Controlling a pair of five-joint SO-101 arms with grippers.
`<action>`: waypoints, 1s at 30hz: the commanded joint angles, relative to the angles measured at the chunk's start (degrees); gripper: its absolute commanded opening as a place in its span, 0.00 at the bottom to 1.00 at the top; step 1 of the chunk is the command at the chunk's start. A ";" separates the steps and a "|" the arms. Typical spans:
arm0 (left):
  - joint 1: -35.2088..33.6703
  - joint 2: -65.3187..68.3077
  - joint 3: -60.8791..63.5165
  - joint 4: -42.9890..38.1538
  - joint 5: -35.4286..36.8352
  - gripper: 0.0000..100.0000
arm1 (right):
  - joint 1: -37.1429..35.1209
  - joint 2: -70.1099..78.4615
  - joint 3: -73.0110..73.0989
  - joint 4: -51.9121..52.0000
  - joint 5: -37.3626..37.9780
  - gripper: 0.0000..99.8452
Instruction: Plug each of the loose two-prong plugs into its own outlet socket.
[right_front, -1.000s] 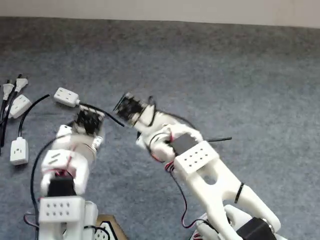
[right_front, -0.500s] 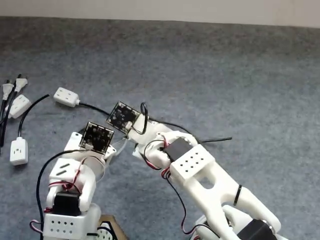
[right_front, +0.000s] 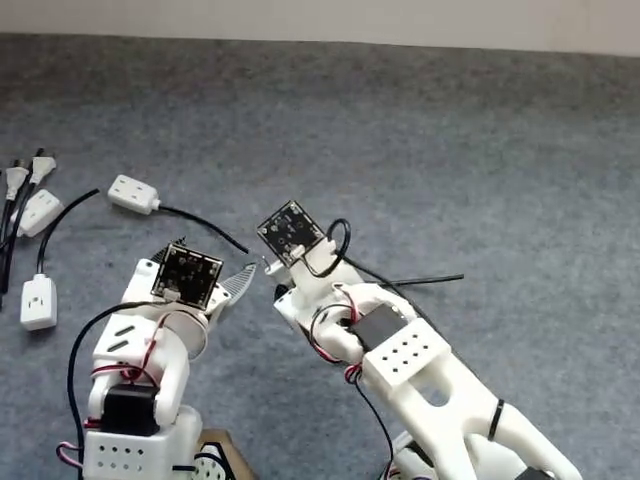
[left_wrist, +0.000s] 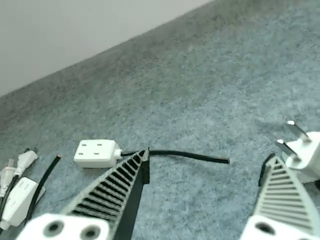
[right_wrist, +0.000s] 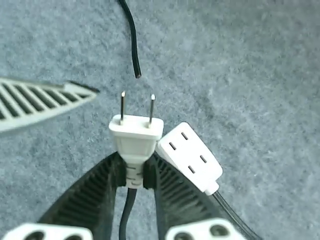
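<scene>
Grey, carpet-like tabletop (right_front: 520, 150) lies bare across the upper and right parts of the high view, with a pale wall (right_front: 320, 18) along the top edge. The clutter is at the left edge. Two loose plugs (right_front: 15, 178) sit at the upper left against the frame, with two edge sockets (right_front: 38, 302) below them. A far socket (right_front: 132, 193) lies a little further in, and its black cable (right_front: 200, 222) runs toward the centre and stops at a free end. Both arms fill the lower left and lower centre, with their grippers close together.

The right gripper (right_wrist: 135, 167) is pinched on the body of the held plug (right_wrist: 136, 135). Its two prongs point away from the wrist toward the cable's end, which is near but apart. A near socket (right_wrist: 189, 157) with its own cord lies just beside the plug. Whether the two touch cannot be told.

The left gripper (left_wrist: 207, 157) is fully open and holds nothing. In its wrist view the held plug sits at the right edge, just past one fingertip, and the far socket lies beyond the other.
</scene>
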 joint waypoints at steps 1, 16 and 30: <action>-0.75 -0.13 -4.18 -1.49 0.88 0.35 | 0.66 -0.22 -0.66 -1.19 -0.53 0.01; 1.71 -0.13 -1.89 -1.76 2.29 0.35 | -6.46 6.90 -6.37 1.01 -3.96 0.01; -0.92 -0.66 1.63 -1.85 1.76 0.35 | -8.40 -5.41 -10.07 10.86 -5.10 0.01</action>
